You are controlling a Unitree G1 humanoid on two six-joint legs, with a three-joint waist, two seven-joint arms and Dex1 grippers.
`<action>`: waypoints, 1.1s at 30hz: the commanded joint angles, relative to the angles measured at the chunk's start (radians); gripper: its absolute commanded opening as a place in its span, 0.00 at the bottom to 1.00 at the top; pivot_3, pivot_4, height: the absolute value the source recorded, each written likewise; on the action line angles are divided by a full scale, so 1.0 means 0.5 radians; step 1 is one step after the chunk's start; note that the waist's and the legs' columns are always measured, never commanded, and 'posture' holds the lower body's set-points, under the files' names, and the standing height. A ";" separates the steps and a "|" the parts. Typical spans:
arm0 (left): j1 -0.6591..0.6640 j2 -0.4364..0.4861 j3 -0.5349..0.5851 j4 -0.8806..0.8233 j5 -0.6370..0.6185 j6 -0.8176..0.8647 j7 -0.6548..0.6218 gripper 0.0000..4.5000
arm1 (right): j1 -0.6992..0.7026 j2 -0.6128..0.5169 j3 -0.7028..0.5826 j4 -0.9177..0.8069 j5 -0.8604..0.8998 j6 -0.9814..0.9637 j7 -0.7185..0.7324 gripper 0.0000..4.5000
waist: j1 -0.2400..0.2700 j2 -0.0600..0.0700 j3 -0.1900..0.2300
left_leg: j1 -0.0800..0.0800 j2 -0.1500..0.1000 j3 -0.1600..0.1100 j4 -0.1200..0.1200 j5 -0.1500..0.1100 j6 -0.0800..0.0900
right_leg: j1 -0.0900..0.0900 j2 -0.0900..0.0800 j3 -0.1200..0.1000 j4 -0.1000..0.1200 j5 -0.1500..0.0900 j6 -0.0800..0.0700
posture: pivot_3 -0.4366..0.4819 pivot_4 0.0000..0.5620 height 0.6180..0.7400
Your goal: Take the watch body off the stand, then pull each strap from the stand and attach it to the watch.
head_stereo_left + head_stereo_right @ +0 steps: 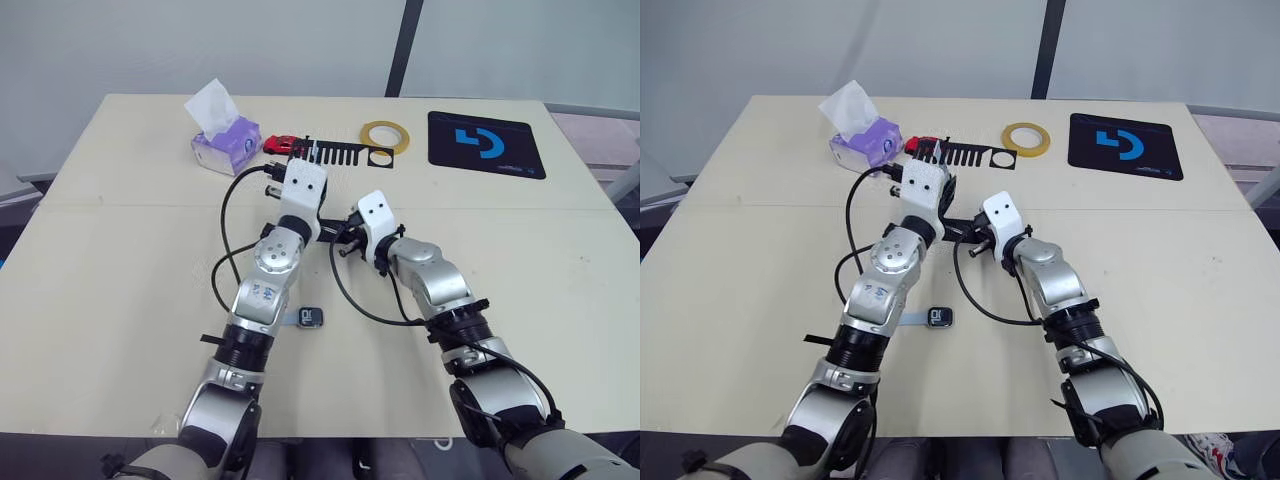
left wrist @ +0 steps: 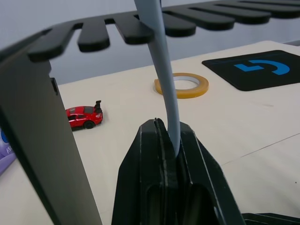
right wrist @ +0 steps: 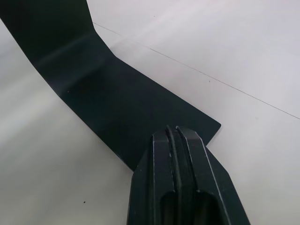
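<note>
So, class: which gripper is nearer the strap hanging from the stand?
Left. The left gripper pinches the strap; the right gripper rests on the stand's foot.

Two straps (image 2: pixel 161 70) (image 1: pixel 912 319) — one watch body (image 1: pixel 939 316), one stand (image 1: pixel 345 154).

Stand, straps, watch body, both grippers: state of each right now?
stand: upright; foot pressed down by right gripper.
hanging strap: on the comb bar, pinched by left gripper.
watch body: off the stand, on the table, one strap attached.
left gripper: shut on strap.
right gripper: shut, on stand foot.
</note>
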 commanded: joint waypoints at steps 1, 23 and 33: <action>0.007 0.000 -0.032 -0.148 0.014 -0.070 -0.042 0.01 | 0.065 0.006 0.023 0.102 -0.042 0.067 0.002 0.00 | 0.000 0.000 0.000 | 0.000 0.000 0.000 0.000 0.000 0.000 | 0.000 0.000 0.000 0.000 0.000 0.000 | 0.48 0.27 0.98; 0.488 0.391 0.151 -0.912 -0.464 0.364 -0.768 0.01 | 0.050 -0.017 -0.023 0.075 -0.016 -0.003 0.034 0.00 | -0.007 0.000 0.000 | 0.000 0.000 -0.001 -0.003 0.000 0.000 | 0.000 -0.016 0.002 -0.001 -0.001 -0.002 | 0.48 0.27 0.98; 0.465 1.062 0.317 -0.926 -1.107 0.618 -1.692 0.01 | 0.355 -0.201 -0.130 -0.907 0.153 -0.084 0.204 0.00 | -0.005 0.007 0.005 | -0.023 -0.007 -0.018 -0.001 0.000 0.000 | -0.012 -0.022 -0.004 -0.006 -0.001 -0.002 | 0.48 0.27 0.98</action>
